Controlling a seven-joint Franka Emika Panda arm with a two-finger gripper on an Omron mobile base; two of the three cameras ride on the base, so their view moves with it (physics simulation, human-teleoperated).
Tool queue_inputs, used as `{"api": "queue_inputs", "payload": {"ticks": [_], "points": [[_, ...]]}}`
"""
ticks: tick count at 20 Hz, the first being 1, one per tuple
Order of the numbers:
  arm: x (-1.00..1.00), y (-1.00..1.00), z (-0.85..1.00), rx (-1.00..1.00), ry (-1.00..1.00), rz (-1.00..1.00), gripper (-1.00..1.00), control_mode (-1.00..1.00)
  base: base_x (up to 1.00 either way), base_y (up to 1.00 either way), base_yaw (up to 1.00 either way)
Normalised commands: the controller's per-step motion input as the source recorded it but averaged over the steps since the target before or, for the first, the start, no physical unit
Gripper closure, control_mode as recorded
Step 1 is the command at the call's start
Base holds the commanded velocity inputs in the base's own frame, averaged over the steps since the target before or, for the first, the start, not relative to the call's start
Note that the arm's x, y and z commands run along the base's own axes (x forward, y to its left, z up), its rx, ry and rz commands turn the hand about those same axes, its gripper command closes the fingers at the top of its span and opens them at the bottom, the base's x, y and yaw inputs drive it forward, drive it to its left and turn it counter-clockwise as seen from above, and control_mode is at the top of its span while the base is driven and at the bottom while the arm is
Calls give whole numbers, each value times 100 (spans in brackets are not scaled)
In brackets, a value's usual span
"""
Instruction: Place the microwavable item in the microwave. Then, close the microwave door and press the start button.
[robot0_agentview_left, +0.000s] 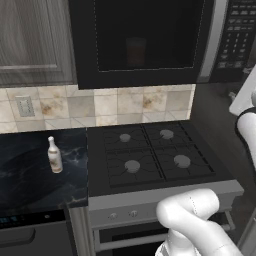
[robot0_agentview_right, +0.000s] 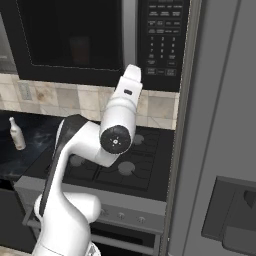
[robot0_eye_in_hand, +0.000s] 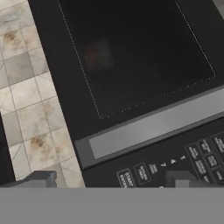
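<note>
**Hand wide open at the keypad, tumbler behind the shut door**

Your two-finger gripper (robot0_eye_in_hand: 111, 180) stands spread wide and holds nothing. In the hand view its two dark finger tips (robot0_eye_in_hand: 37, 179) rise far apart at the bottom edge: one sits over the beige tiled backsplash (robot0_eye_in_hand: 30, 109), the other over the black vertical keypad strip (robot0_eye_in_hand: 175, 164) of white-lettered buttons. Whether a tip touches a button, you cannot tell.

Just past the keypad runs the long grey bar handle (robot0_eye_in_hand: 153, 127), and beyond it the wide black microwave door (robot0_eye_in_hand: 131, 57) with its dark see-through window. The door is shut flat against the large black over-range microwave (robot0_agentview_left: 145, 40).

The short clear glass tumbler with reddish-pink contents (robot0_agentview_left: 135, 51) stands inside, a dim reddish shape behind the window near its middle.

Below the microwave lies the black four-burner gas stove (robot0_agentview_left: 150, 155). To its left, on the dark marbled counter (robot0_agentview_left: 30, 175), a slim white bottle with a narrow neck (robot0_agentview_left: 54, 155) stands upright, well apart from the stove. Grey wooden cabinets (robot0_agentview_left: 32, 40) hang left of the microwave, and a tall grey refrigerator (robot0_agentview_right: 220, 150) rises on the right.
</note>
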Motion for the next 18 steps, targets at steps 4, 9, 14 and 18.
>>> {"api": "queue_inputs", "payload": {"ticks": [4, 9, 14, 18], "points": [[14, -17, -4, 0, 2, 0, -100, -100, 0, 0, 0], [51, 0, 0, 0, 7, 0, -100, -100, 0, 0, 0], [59, 1, -1, 0, 9, 0, -100, -100, 0, 0, 0], [39, 0, -4, 0, 10, 0, -100, -100, 0, 0, 0]]}}
